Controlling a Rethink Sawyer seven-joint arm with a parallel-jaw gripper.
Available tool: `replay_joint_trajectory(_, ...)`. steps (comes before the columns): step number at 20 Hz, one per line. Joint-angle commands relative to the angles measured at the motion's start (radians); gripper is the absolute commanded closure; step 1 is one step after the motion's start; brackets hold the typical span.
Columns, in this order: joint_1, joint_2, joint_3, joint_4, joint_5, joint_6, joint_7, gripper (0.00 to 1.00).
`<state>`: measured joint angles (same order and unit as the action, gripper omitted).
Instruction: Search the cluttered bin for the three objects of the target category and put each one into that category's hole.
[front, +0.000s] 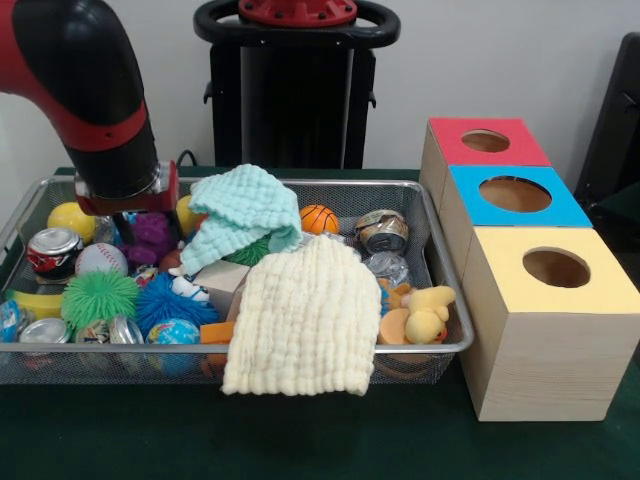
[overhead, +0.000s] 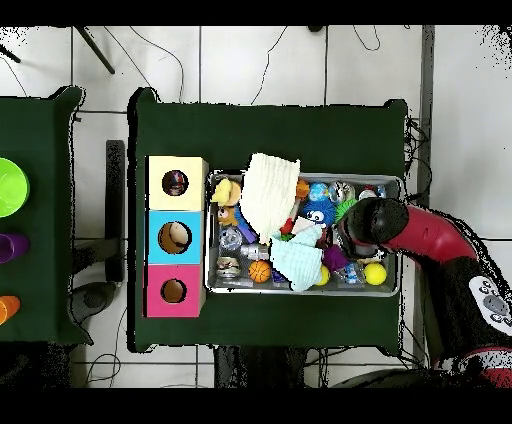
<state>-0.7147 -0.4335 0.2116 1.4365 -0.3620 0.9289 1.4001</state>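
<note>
Two cloths (front: 305, 315) drape over the cluttered bin (front: 440, 290)

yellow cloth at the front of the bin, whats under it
The cream-yellow cloth drapes over the bin's front rim. At its edges peek a wooden block and an orange piece. Whatever lies beneath its middle is covered.
</note>
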Motion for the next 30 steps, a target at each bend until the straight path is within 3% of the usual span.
replay_joint_trajectory(1, -0.023, 0.097, 0.092, -0.067, 0.005, -0.04, -0.057, 0.0)
replay_joint_trajectory(5, 0.002, 0.112, 0.085, -0.112, -0.002, -0.019, -0.045, 0.0)
replay_joint_trajectory(30, -0.01, 0.106, 0.083, -0.081, 0.005, -0.069, -0.029, 0.0)
